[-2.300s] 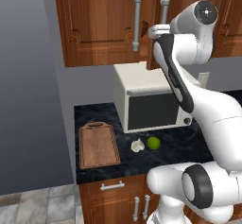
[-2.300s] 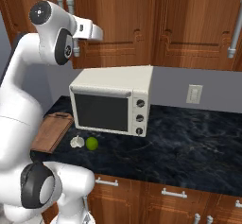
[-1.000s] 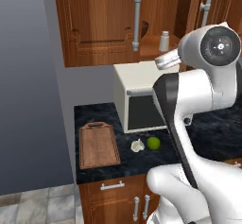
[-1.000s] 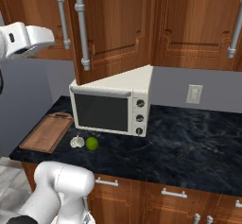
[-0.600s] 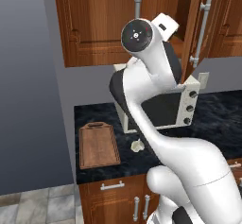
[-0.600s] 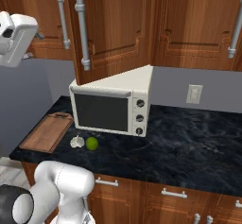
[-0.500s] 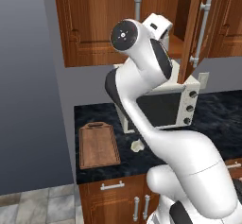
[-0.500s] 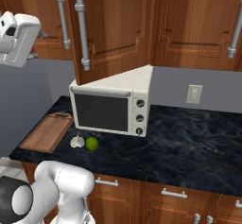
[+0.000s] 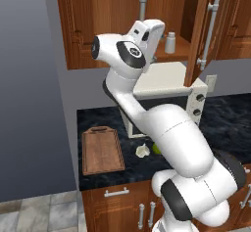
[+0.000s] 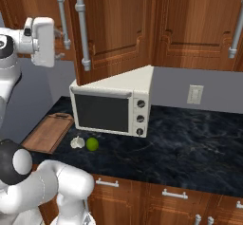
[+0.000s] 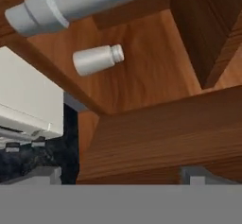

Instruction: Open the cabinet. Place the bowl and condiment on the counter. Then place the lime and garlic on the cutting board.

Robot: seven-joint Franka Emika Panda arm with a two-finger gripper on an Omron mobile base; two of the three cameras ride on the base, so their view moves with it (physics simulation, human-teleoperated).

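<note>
Cabinet door [image 9: 196, 35] open at frame top; end effector [image 11: 120, 173], fingers apart & empty, should first push door wider for condiment bottle [image 11: 97, 59].

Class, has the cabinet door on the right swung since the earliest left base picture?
Yes. The cabinet door has swung outward from closed, exposing the condiment bottle above the fixed microwave.

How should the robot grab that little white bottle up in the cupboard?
Probably around the bottle's wide round body, below its narrow cap. It stands upright on the shelf, so the jaws should come in level through the open front, one on each side.
</note>
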